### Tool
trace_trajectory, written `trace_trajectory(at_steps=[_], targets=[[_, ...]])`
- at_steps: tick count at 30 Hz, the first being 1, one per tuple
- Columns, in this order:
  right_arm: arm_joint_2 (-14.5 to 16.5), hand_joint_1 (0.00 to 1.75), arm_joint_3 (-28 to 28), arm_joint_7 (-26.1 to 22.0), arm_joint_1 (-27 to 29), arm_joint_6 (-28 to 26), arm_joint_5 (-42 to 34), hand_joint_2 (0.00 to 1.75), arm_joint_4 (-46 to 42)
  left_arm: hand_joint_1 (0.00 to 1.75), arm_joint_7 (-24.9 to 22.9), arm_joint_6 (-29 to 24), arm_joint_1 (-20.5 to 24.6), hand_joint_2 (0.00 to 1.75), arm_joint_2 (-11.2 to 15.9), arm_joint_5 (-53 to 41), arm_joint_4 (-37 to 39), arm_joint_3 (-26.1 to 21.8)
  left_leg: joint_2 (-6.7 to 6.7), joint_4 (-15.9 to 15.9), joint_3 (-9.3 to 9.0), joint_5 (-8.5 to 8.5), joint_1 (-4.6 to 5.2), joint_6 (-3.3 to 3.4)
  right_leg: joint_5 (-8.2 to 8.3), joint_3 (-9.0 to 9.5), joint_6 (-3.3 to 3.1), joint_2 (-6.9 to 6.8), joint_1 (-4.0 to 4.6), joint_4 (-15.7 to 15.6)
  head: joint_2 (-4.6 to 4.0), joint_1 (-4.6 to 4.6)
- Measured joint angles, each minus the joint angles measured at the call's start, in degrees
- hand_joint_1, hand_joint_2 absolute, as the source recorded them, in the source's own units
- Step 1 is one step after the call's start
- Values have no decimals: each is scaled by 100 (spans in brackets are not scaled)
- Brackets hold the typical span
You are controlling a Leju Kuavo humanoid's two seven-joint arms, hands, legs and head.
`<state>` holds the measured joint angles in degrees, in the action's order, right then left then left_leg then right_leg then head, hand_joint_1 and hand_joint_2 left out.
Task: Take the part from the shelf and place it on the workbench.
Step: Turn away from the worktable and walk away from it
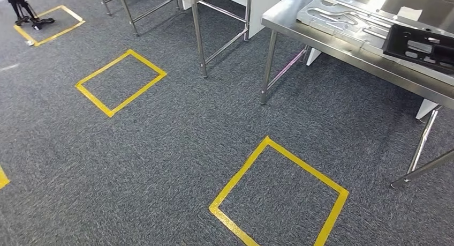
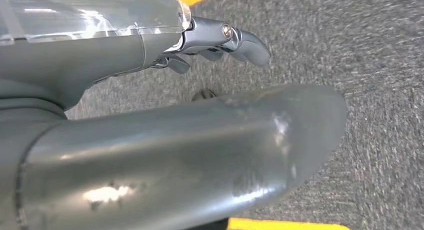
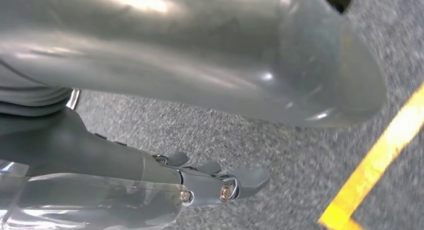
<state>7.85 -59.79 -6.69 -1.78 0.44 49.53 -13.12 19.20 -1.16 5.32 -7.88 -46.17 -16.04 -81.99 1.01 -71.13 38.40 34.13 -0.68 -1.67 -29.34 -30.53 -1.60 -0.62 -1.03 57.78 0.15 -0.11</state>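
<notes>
My head camera looks down on grey carpet (image 1: 160,149), with a steel workbench (image 1: 342,47) at the far right. On the workbench lies a silver moulded tray (image 1: 332,15), and just beside it, toward the bench's near right end, a flat black part (image 1: 423,45) with cut-out slots (whether this is the part I am meant to handle, I cannot tell). A small white slip (image 1: 409,13) lies behind the tray. A yellow taped square (image 1: 281,195) marks the carpet in front of the workbench, nearest to me; a second taped square (image 1: 120,81) lies well to the left of the bench, and a third (image 1: 49,24) farther off, with a black stand (image 1: 24,13) on it. More steel table legs (image 1: 199,37) rise to the left of the workbench.

My left hand (image 2: 210,44) hangs above the carpet, fingers (image 2: 250,44) stretched out and loosely apart, holding nothing. My right hand (image 3: 210,182) hangs the same way, fingers (image 3: 247,180) extended with nothing in them, near a strip of yellow tape (image 3: 380,160).
</notes>
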Motion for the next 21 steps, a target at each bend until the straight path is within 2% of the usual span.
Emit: trace_trajectory(at_steps=[1,2,3,4,6,7,8,10,11,12,14,15,16,17,18,19,21], targets=[[2,0,8,-1,3,-1,15,0,4,0,-12,2,-3,0,6,10,0,0,-37,-268,114,91,-5,-15,-4,-2,-3,-82,9,2,0,1],[5,0,14,-3,2,-6,26,0,6,0,-25,2,-10,0,14,23,0,-1,-58,-326,124,65,-8,-20,-8,-1,-3,-160,14,3,0,1],[10,0,18,-5,-1,-13,34,0,7,0,-38,1,-18,0,24,39,0,-1,-80,-154,19,-64,-8,-16,-14,5,2,-231,17,5,0,0],[18,0,20,-7,-4,-20,37,0,7,0,-49,-1,-24,0,37,52,0,-2,-136,220,-192,-260,-5,1,-22,18,11,-296,21,5,0,-1],[33,0,21,-8,-6,-30,39,0,9,0,-65,-6,-20,0,63,72,0,-2,-381,1016,-614,-540,36,70,-45,49,48,-408,41,8,0,1],[40,0,21,-5,-7,-31,39,0,10,0,-72,-10,-15,0,72,80,0,-2,-466,1241,-722,-598,61,108,-55,61,74,-460,54,10,0,3],[44,0,21,-1,-10,-33,39,0,11,0,-77,-14,-15,0,79,90,0,-2,-499,1325,-747,-603,85,140,-61,71,102,-510,63,9,0,6],[49,0,20,31,-23,-43,40,0,11,0,-83,-23,-30,0,90,108,0,-3,-374,1352,-736,-641,80,201,-74,95,168,-576,65,0,0,8],[50,0,19,57,-27,-47,45,0,11,0,-84,-25,-38,0,94,111,0,-4,-320,1380,-746,-667,65,237,-116,95,200,-506,59,31,0,13],[50,0,19,85,-24,-51,50,0,12,0,-85,-26,-39,0,97,114,0,-4,-269,1409,-755,-696,47,277,-220,50,224,-376,52,153,0,20],[50,0,15,120,-7,-55,60,0,13,0,-84,-26,-27,0,97,113,0,-4,-161,1433,-747,-733,36,330,-578,-220,244,-72,34,743,0,38],[50,0,13,114,1,-58,65,0,13,0,-76,-27,-20,0,99,115,0,-4,-97,1429,-731,-741,41,344,-756,-415,244,3,30,1137,0,42],[50,0,9,90,5,-58,75,0,14,0,-66,-30,-18,0,102,118,0,-4,-26,1423,-721,-743,47,348,-848,-573,246,29,28,1446,0,42],[50,0,7,56,8,-56,91,0,14,0,-56,-32,-21,0,105,123,0,-4,48,1415,-716,-744,51,348,-827,-651,244,39,28,1576,0,42],[50,0,5,17,8,-52,111,0,14,0,-47,-35,-26,0,107,128,0,-5,125,1402,-716,-742,53,345,-694,-627,239,49,27,1490,0,43],[50,0,4,-21,8,-50,133,0,14,0,-42,-37,-28,0,108,133,0,-5,202,1386,-718,-737,53,337,-472,-495,229,83,25,1179,0,43],[48,0,3,-77,12,-50,176,0,14,0,-35,-38,-26,0,107,146,1,-5,344,1331,-700,-715,54,298,-126,-173,196,296,17,441,0,42]])
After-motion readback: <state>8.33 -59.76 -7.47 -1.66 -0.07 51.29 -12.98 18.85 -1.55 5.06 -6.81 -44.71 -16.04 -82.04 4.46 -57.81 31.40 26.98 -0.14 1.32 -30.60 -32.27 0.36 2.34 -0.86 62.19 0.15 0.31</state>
